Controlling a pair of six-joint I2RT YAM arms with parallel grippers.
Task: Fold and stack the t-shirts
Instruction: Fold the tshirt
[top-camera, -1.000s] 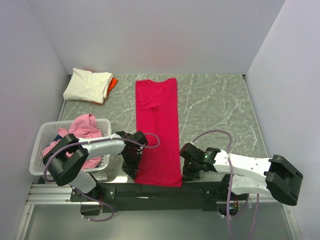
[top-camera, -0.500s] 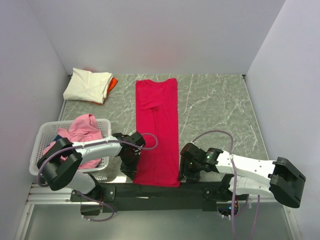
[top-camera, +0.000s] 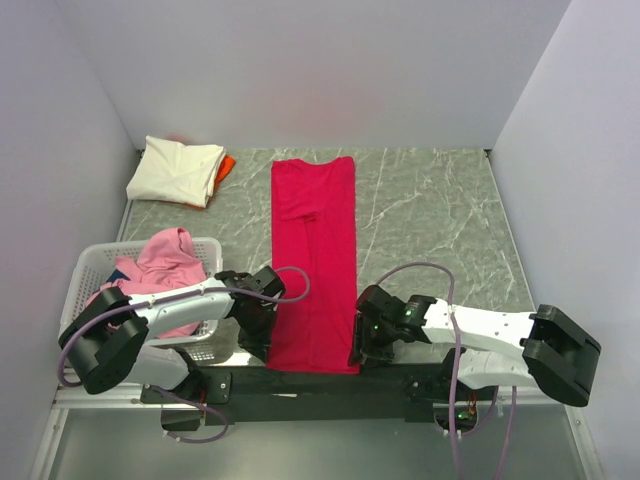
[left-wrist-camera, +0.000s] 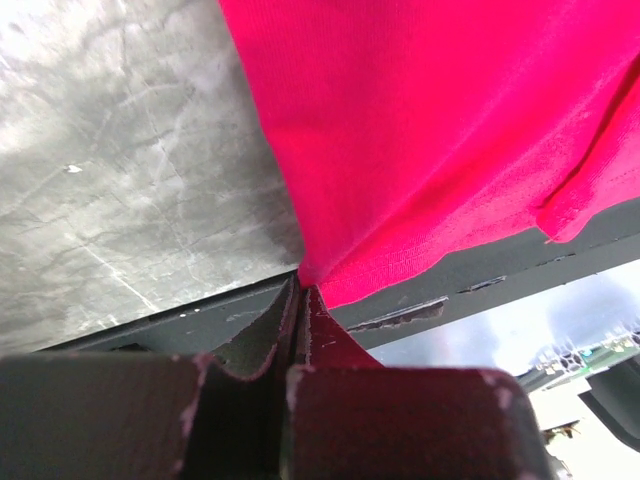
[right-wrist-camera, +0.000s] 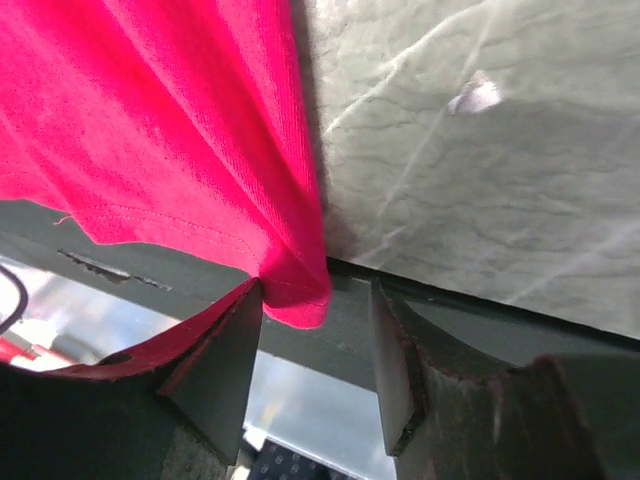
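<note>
now left pincer (left-wrist-camera: 298, 300) clamped on red tee (top-camera: 315, 250), right pincer (right-wrist-camera: 317, 300) apart; basket (top-camera: 75, 295) beside.

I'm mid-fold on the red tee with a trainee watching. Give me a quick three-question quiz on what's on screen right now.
1. True or false: the left fingers are shut on a near corner of the red t-shirt.
2. Where does the folded cream-white t-shirt lie? A) on the red t-shirt B) at the far left corner of the table C) beside the right fingers
3. Fill in: the right fingers stand ____ at the red t-shirt's other near corner.
Key: 1 true; 2 B; 3 open.
</note>
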